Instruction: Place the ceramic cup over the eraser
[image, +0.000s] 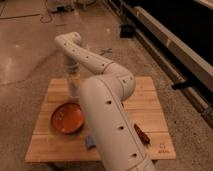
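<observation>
My gripper hangs over the wooden table's back left, just behind the orange bowl; whether it grips the ceramic cup I cannot tell; blue eraser near the front edge

Claw: held high over back-left counter, just behind bowl.
Middle: blocked by arm.
Front-left: taken by bowl, eraser.
Right: left open, except red thing.
</observation>
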